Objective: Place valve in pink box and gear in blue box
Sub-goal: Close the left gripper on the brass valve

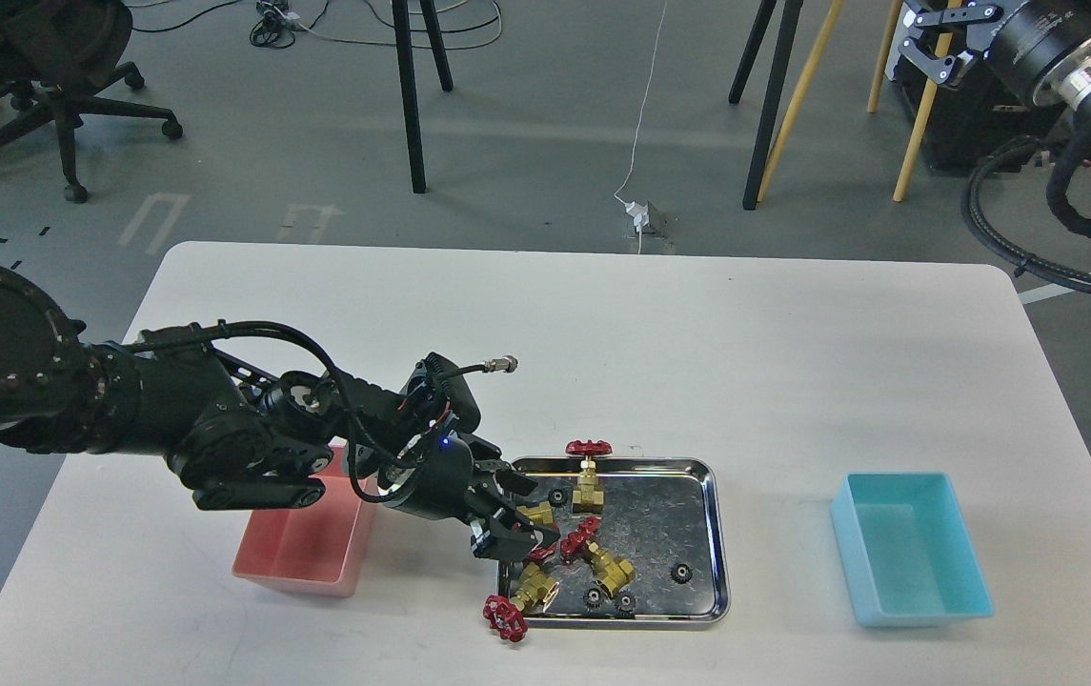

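My left gripper is at the left end of the steel tray, partly open around a valve; its brass body shows between the fingers and its red wheel is below them. Three more valves are on the tray: one upright, one lying in the middle, and one whose red wheel hangs over the front rim. Several black gears lie in the tray, such as one gear. The pink box is left of the tray, under my left arm. The blue box is to the right. My right gripper is open, high at the top right, off the table.
The white table runs bare behind the tray. Beyond its far edge are black and wooden stand legs, floor cables and an office chair. Black hoses hang at the right edge.
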Controlling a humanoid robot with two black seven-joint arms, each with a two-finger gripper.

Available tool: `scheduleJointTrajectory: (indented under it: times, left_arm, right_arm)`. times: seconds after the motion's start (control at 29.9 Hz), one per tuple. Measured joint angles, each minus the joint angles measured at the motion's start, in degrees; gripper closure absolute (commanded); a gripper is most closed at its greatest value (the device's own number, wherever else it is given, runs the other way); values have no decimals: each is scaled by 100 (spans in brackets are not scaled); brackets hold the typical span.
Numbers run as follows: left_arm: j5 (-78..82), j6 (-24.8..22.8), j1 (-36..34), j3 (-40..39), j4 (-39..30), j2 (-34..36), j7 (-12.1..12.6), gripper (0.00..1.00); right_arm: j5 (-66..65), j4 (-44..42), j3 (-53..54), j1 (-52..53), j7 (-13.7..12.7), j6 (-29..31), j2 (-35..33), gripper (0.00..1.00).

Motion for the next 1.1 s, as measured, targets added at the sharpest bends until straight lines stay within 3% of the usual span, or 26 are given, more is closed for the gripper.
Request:
scheduleJointTrajectory:
  times: [0.23, 0.53, 0.7, 1.1]
  left_arm:
    - [7, 2, 29, 23, 0, -5, 0, 46]
    - [31, 3, 30, 61, 0, 5, 0, 80]
    - [107, 24, 6, 31, -27, 38, 0, 89]
    - [124, 232, -225, -20, -174, 390, 0, 91]
  right_arm:
    - [0, 4, 5, -49, 0, 0, 0, 0]
    - [0, 0, 7, -78, 2, 0, 0, 0]
    - [0, -1, 7, -94, 10, 0, -4, 0]
    - [0, -9, 16, -97, 22, 0, -27, 0]
